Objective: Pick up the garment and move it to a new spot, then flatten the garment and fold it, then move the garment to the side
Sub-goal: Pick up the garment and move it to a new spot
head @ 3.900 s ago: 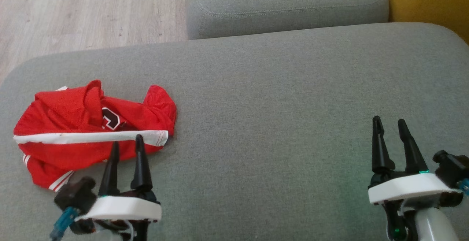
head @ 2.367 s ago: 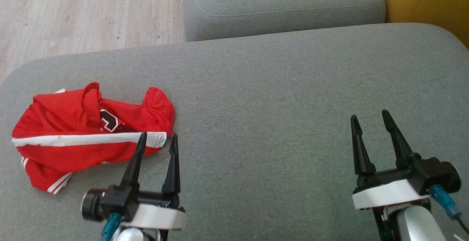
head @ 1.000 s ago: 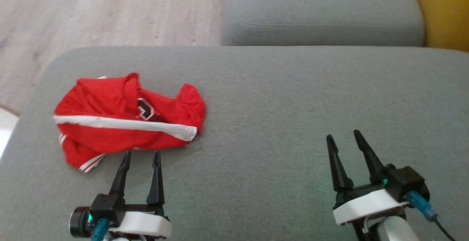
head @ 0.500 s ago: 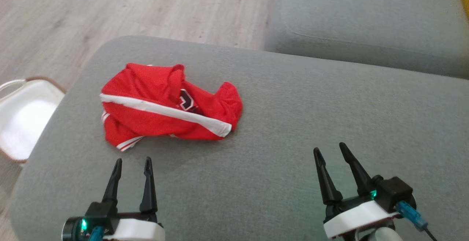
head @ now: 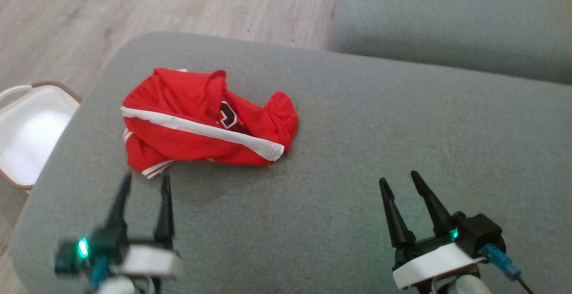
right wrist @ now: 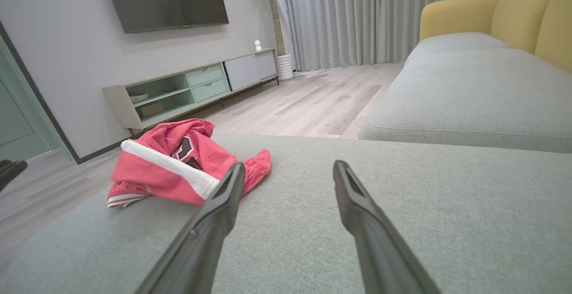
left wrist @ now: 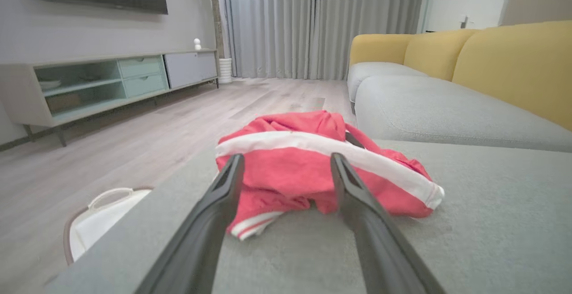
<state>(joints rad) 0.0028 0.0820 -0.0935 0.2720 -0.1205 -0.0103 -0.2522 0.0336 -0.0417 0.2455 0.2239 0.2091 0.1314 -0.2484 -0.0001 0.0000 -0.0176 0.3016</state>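
Observation:
A crumpled red garment (head: 203, 122) with a white stripe and a dark number patch lies on the grey sofa cushion (head: 357, 151), toward its left end. My left gripper (head: 145, 180) stands open just short of the garment's near edge, nothing between its fingers. In the left wrist view the garment (left wrist: 313, 169) lies straight ahead, beyond the spread left gripper (left wrist: 283, 160). My right gripper (head: 397, 180) is open over bare cushion well to the garment's right. The right wrist view has the garment (right wrist: 178, 169) ahead to the left of the right gripper (right wrist: 288, 166).
A white basket (head: 27, 128) with a brown rim stands on the wooden floor (head: 134, 3) off the cushion's left end. A second grey cushion (head: 447, 17) lies behind. The wrist views take in a TV console (left wrist: 111, 84), curtains and yellow sofa backs (left wrist: 491, 57).
The head camera has swung left, so the basket came into view and the garment sits nearer the middle. My left gripper has come up close to the garment's near edge. Both grippers stayed open.

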